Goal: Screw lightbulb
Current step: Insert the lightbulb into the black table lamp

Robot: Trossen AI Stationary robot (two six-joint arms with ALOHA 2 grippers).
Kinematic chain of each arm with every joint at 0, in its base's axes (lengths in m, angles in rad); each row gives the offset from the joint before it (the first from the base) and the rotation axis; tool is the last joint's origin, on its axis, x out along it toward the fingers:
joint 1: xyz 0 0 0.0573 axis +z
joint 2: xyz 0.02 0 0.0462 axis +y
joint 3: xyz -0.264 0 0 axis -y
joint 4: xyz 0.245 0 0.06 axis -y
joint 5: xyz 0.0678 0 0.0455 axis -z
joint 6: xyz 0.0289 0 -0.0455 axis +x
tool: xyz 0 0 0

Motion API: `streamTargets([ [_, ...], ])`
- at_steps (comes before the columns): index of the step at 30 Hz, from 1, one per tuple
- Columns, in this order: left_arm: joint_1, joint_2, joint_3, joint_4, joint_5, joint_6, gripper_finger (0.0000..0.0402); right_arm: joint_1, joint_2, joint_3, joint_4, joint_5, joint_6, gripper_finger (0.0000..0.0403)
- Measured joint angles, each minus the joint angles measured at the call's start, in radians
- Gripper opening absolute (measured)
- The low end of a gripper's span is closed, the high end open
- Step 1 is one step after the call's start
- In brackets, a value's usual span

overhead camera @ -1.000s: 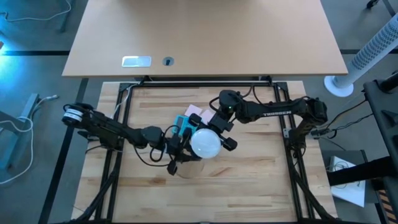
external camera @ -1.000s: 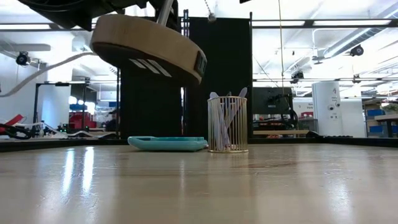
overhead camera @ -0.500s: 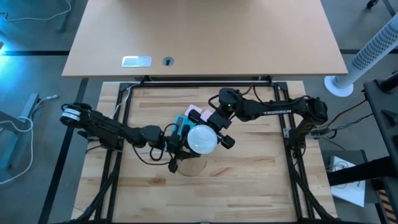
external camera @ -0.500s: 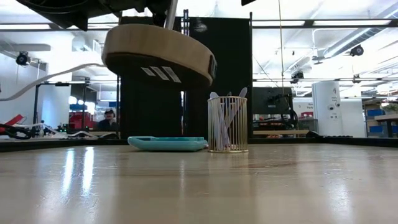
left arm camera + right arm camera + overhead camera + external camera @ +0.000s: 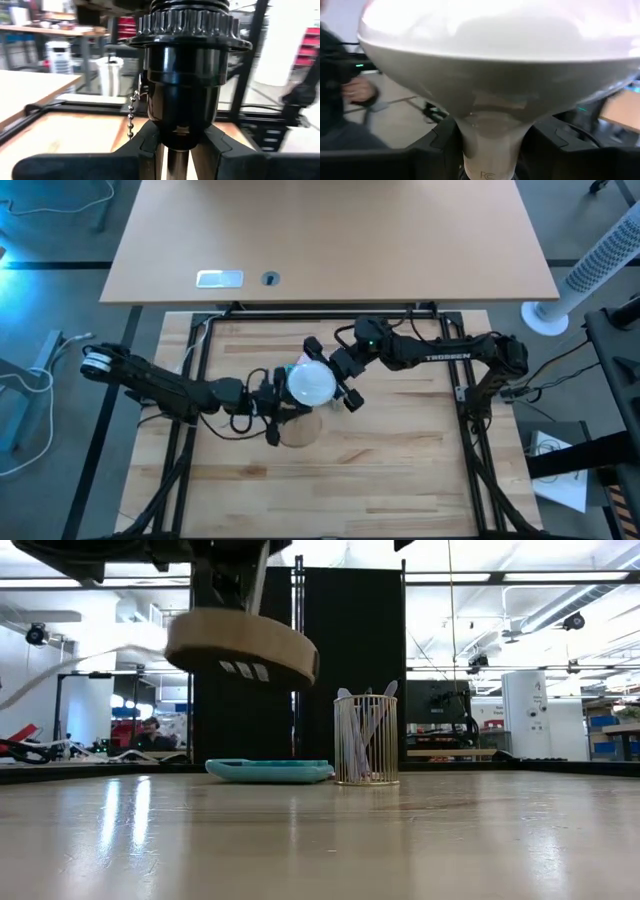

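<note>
The frosted white lightbulb (image 5: 310, 383) is in my right gripper (image 5: 338, 380) above the table's middle. Its globe fills the right wrist view (image 5: 500, 60). My left gripper (image 5: 268, 406) is shut on a lamp: a round wooden disc (image 5: 240, 645) with a black socket (image 5: 186, 85) on a thin metal stem. The disc hangs clear of the table, slightly tilted, and shows under the bulb in the high view (image 5: 300, 430). The bulb's base stands at the socket's mouth; I cannot tell whether they touch. My left gripper pinches the lamp's thin metal stem (image 5: 178, 162) between its two fingers, just under the black socket. The fingers come level from the table's left. The lamp is lifted clear of the table, socket up. My right gripper pinches the bulb's narrow neck (image 5: 492, 145) between its two fingers, just under the globe. The fingers come from the table's right. The bulb is lifted clear, globe up.
A blue calculator (image 5: 270, 771) lies flat and a wire cup with pens (image 5: 366, 740) stands behind the lamp. A pink note pad (image 5: 314, 346) lies near the right gripper. A large desk (image 5: 330, 240) stands beyond the far edge. A person sits in the room behind.
Both grippers have gone toward the table's far edge and a little toward its left, carrying the bulb and the lamp together. The wooden disc has stayed at about the same height and tipped nearer to level. Both grippers have stayed shut.
</note>
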Motion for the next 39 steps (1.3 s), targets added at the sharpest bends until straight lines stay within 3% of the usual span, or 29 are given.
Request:
streamTargets([
  [7, 0.000, 0.006, -0.014, -0.016, -0.185, 0.018, 0.0064, 0.000, 0.002, -0.001, -0.023, 0.188, 0.031, 0.0155],
  [25, 0.007, -0.034, -0.020, -0.109, -0.548, 0.048, 0.0063, 0.002, 0.003, 0.000, -0.078, 0.606, 0.017, 0.0155],
  [35, 0.113, 0.030, 0.039, -0.164, -0.578, 0.078, 0.0063, 0.003, 0.006, -0.002, -0.094, 0.902, 0.056, 0.0155],
  [39, 0.129, 0.049, 0.053, -0.163, -0.605, 0.103, 0.0063, 0.003, 0.007, -0.002, -0.095, 0.966, 0.091, 0.0155],
])
